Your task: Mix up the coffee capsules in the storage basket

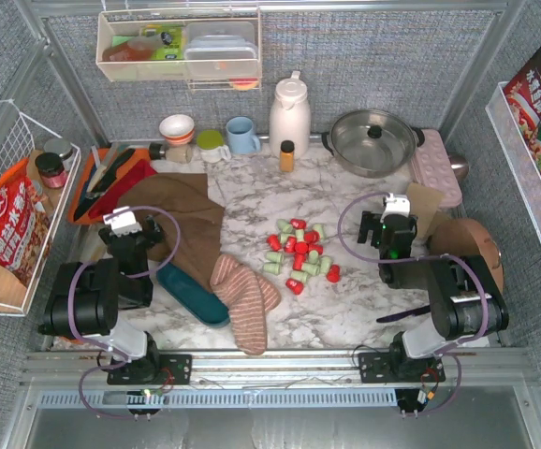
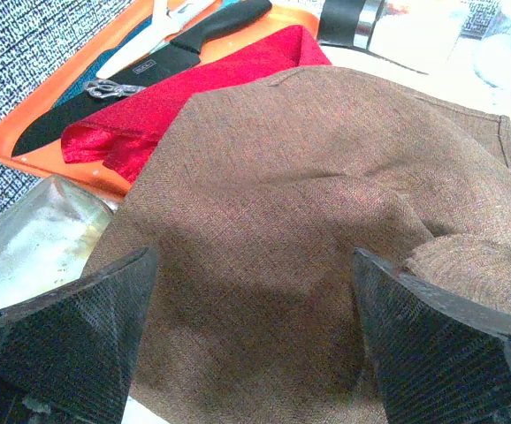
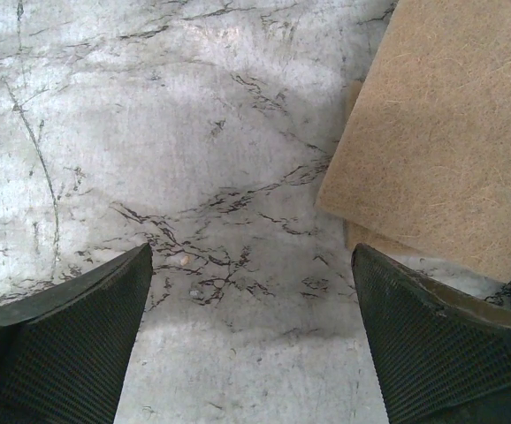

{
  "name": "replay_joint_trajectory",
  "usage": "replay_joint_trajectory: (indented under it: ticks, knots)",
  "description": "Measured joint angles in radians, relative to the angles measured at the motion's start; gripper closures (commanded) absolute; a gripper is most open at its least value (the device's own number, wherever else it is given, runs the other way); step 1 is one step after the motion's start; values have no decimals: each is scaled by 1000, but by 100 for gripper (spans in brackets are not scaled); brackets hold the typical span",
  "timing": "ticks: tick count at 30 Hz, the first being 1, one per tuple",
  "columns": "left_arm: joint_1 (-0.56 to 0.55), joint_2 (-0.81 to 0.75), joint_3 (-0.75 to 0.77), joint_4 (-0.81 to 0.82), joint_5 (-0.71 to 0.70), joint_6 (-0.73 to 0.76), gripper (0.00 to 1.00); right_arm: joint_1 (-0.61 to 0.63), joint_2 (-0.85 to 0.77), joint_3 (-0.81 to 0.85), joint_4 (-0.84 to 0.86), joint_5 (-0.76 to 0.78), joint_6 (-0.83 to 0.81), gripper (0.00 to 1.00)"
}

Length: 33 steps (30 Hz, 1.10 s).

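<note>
While left tool [image 2: 251,340] and right tool [image 3: 251,340] hang spread and empty, red and mint tapered capsules [image 1: 299,248] cluster mid-table, outside the teal plastic basket [image 1: 192,294] by the near edge; clumsy pinches could scatter them.

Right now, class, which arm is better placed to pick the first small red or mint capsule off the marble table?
Likely right. The right gripper stands open, nearer the red and mint tapered capsules, bare marble between; the left gripper hovers over brown cloth.

Bare marble [image 1: 357,292] surrounds the coffee capsules [image 1: 299,248]; a striped cloth [image 1: 245,297] crowds the storage basket [image 1: 191,292].
</note>
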Motion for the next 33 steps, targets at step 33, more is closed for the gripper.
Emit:
replay_joint_trajectory:
  ticks: [33]
  knots:
    - [0, 0, 0, 0, 0, -2, 1, 116, -376, 116, -367, 204, 48, 1]
